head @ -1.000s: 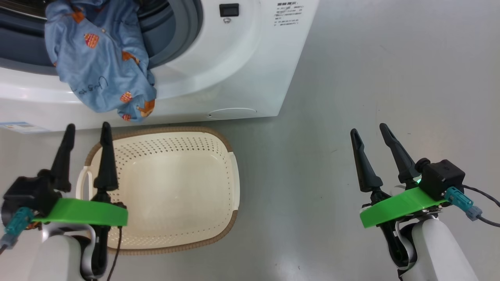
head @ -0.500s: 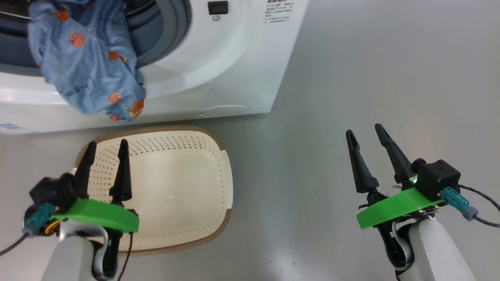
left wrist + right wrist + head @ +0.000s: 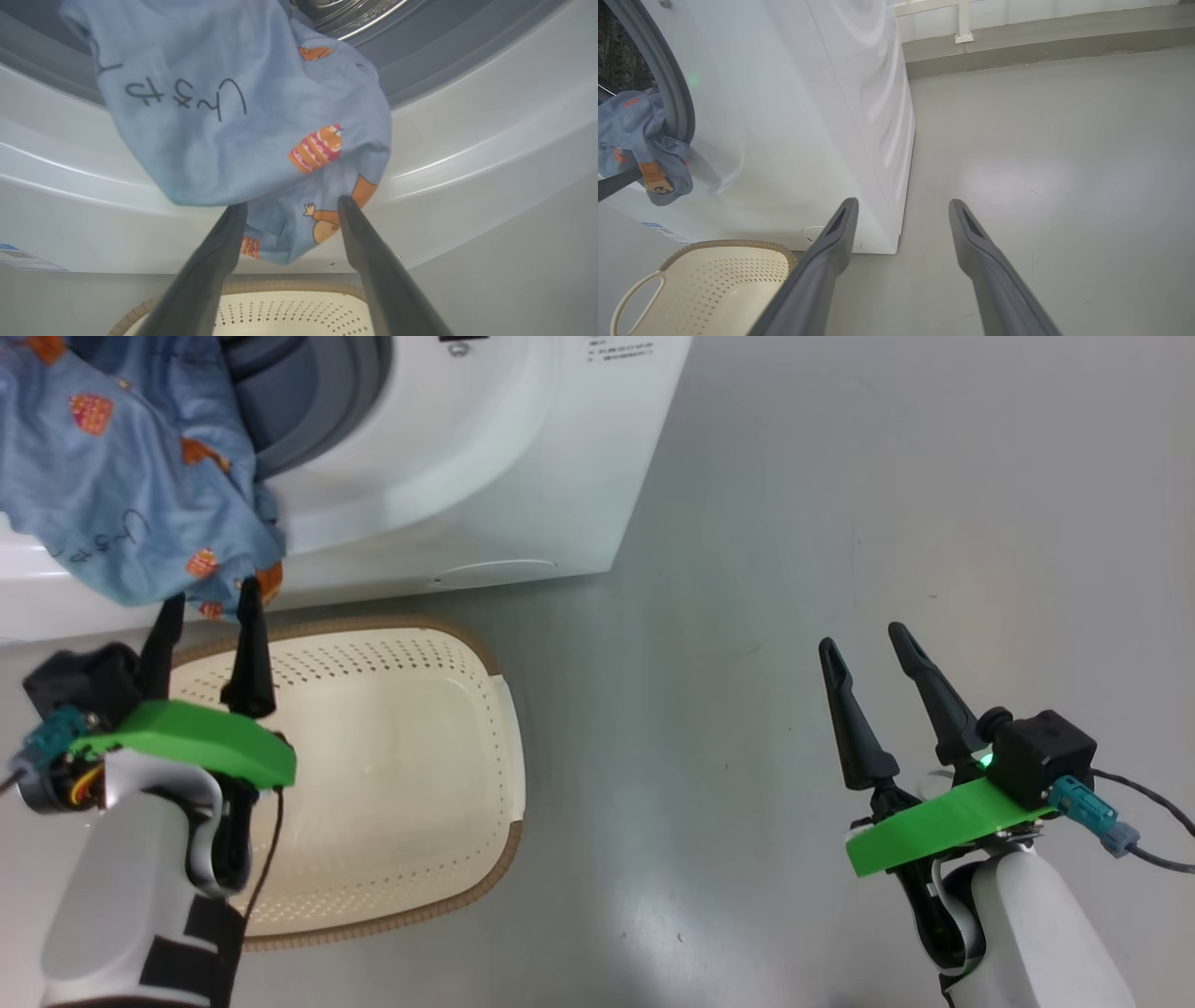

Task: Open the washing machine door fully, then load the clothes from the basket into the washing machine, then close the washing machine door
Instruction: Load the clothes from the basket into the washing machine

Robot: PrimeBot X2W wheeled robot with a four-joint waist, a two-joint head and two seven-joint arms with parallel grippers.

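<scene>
Right, soft blue printed garment (image 3: 121, 485) hung from the big white front-loading washing machine (image 3: 448, 476) opening, over its front lip. Left gripper (image 3: 211, 595) gaped wide, holding nothing, tips at the hem. Cream perforated plastic basket (image 3: 401, 784) sat on the floor against the machine's front. Right gripper (image 3: 861, 637) spread, holding nothing, well right of the machine.

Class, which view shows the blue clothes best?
The left wrist view: the clothes hang close, print and writing sharp. The head view crops them at its corner; the right wrist view shows them small.
</scene>
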